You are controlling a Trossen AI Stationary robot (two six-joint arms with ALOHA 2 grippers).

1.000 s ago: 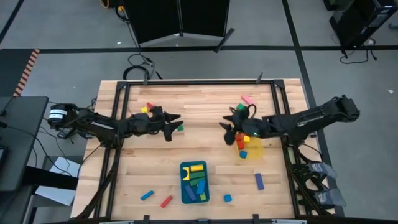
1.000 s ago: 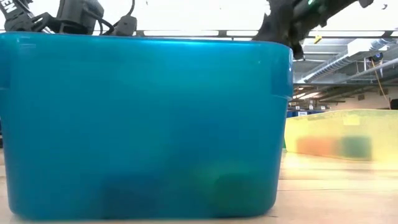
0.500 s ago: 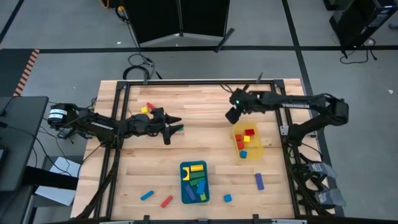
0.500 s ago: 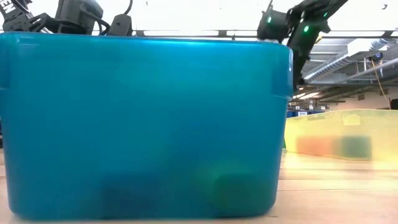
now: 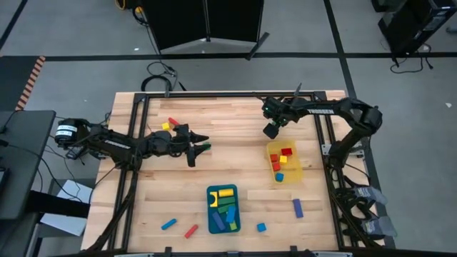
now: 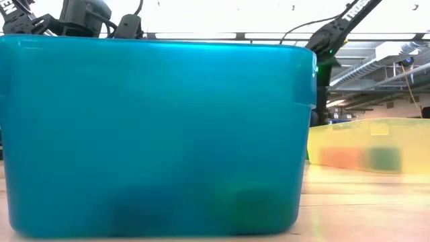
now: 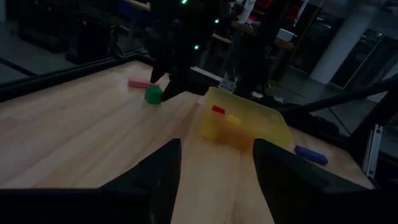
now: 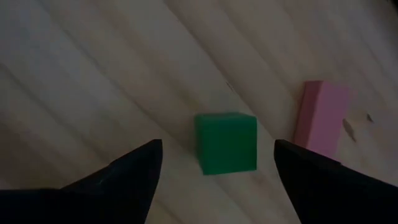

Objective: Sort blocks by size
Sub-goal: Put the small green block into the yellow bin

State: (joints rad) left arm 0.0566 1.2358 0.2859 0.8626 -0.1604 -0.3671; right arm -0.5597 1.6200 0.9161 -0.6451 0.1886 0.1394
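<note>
Hovering at the wooden desk's [image 5: 235, 164] one o'clock, our right gripper [image 8: 217, 168] gapes above a small green cube [image 8: 226, 142] beside a pink bar [image 8: 318, 118]; our left gripper [image 7: 214, 168] waits open at nine.

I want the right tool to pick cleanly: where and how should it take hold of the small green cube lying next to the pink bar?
Grip the small green cube across two opposite flat side faces, coming straight down. It lies flat on the wooden table, and the open right tool already straddles it. Probably avoid closing toward the pink bar, which lies close beside one face.
</note>
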